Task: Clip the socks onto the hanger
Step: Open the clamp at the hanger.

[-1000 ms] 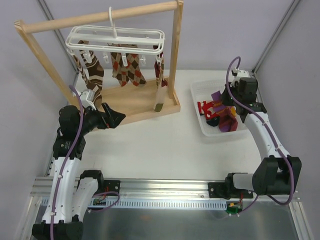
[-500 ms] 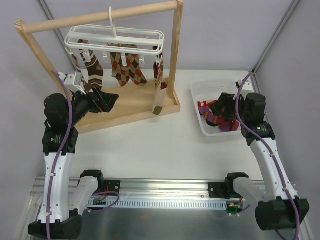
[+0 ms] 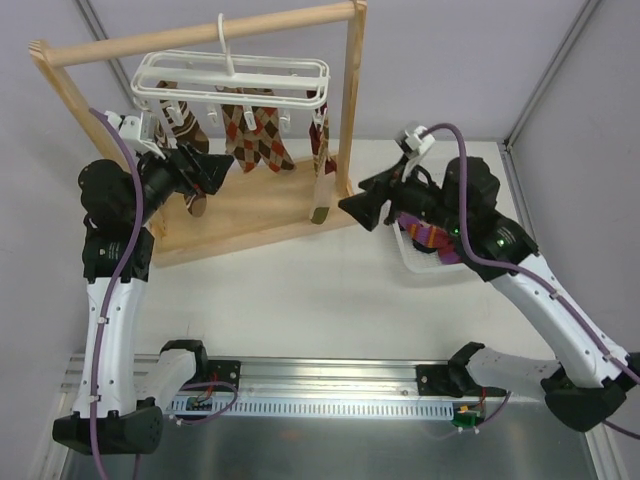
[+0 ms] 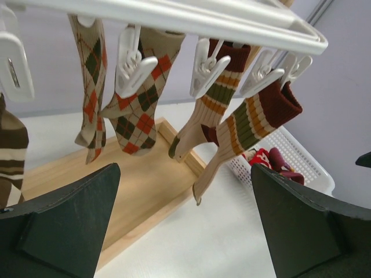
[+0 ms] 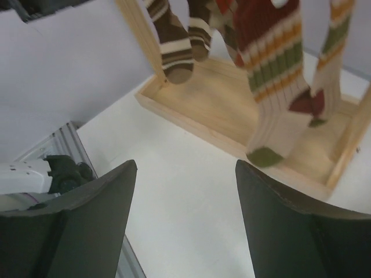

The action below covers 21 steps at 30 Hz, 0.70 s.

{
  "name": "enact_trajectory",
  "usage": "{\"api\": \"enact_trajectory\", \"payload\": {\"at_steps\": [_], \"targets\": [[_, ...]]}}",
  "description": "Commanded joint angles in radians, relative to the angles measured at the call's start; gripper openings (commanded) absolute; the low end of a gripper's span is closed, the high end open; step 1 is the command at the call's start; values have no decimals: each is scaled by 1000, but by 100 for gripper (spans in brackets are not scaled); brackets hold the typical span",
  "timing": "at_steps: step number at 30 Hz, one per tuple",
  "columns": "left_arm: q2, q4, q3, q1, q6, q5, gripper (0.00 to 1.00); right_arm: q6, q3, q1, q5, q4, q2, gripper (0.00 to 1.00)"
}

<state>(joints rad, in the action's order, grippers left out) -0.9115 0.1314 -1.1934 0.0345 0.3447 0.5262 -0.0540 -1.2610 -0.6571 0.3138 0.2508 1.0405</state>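
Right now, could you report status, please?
Left gripper open, empty; right gripper open, empty. Patterned fabric socks clipped on white plastic railed hanger. Nothing blocking.

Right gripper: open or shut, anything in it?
Open, empty. In the wrist view the right gripper fingers stand wide apart, and only the table shows between them.

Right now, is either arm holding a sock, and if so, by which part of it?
Nothing is held: the left gripper and the right gripper both stand open and empty.
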Motion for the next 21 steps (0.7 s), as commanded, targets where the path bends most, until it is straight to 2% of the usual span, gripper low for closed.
{"api": "enact_trajectory", "payload": {"at_steps": [1,5,8,9,12,16,21], "targets": [[-16,-93,-61,13,-29,14,97,-20,-238,-74,36,-68,171,73],[-17,-98,-54,19,-27,-12,97,46,-446,-99,14,-76,375,72],[6,-95,-38,27,-26,-87,98,137,-520,-122,-14,-157,475,72],[14,-89,-31,28,-18,-162,99,144,-531,-137,-39,-185,496,72],[45,-14,-32,28,49,-283,99,122,-570,-202,-163,-206,555,74],[85,89,-18,27,121,-481,99,102,-610,-281,-212,-246,619,73],[138,135,50,28,178,-629,99,0,-712,-355,-375,-295,725,73]]}}
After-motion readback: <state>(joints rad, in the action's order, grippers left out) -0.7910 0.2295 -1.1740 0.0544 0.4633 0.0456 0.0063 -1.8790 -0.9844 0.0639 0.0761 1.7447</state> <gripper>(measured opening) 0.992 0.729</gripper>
